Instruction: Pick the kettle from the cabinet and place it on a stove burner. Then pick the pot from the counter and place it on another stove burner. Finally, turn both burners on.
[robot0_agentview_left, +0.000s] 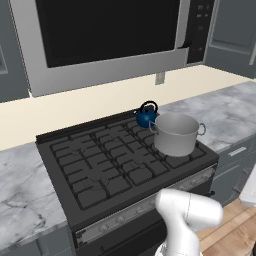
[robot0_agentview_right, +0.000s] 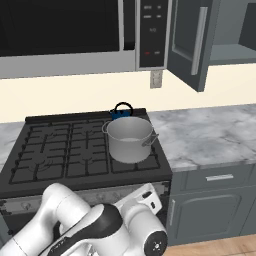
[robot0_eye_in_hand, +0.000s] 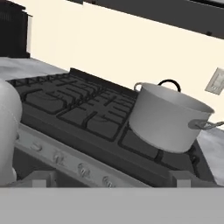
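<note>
Grey metal pot (robot0_agentview_left: 176, 134) sits on the front right stove burners (robot0_agentview_left: 120, 159), inside looks empty, nothing visible in it. Dark-blue kettle (robot0_agentview_left: 146, 116) sits on the back right burner just behind the pot, lid on, black handle poking over the pot rim in hand view. Left grates bare, plenty of room there. Pot is near the cooktop's right edge; marble tabletop (robot0_agentview_right: 210, 132) beside it. Cabinet (robot0_agentview_right: 192, 40) door hangs open upper right. End effector (robot0_eye_in_hand: 111, 177) jaws spread wide, holding nothing, low in front of the knob strip (robot0_eye_in_hand: 65, 159).
</note>
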